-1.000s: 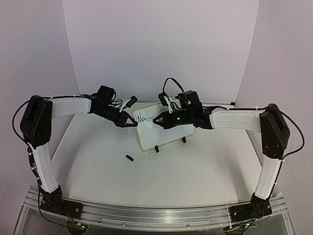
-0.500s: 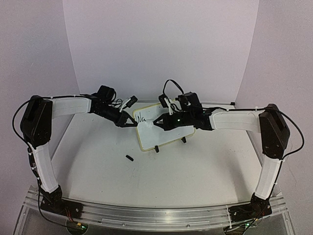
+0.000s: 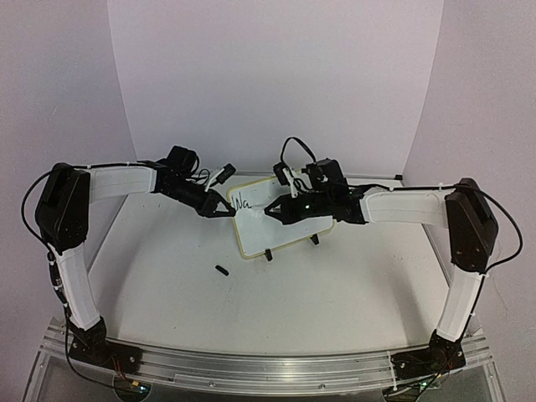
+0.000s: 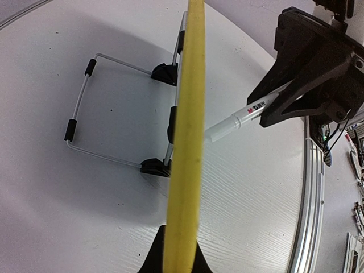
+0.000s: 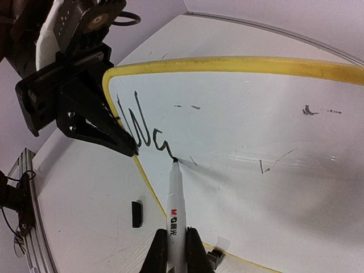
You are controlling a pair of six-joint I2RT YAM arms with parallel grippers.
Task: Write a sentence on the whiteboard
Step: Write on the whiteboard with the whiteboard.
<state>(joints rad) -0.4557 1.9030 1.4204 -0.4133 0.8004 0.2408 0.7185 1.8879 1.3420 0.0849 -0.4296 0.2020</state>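
The whiteboard (image 3: 280, 233) is stood on the tabletop (image 3: 167, 276), its left rim pinched by the left claw (image 3: 223, 209). A marker (image 5: 175, 199) is pinched in the right claw (image 5: 175, 250). The board lies just ahead and is touched by the tip beside the sentence (image 5: 142, 132), "Wa".

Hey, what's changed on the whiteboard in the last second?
The right gripper, shut on the marker, nudged slightly along the whiteboard, extending the second letter of the sentence. The left gripper still clamps the board's edge; board and small black cap stayed put.
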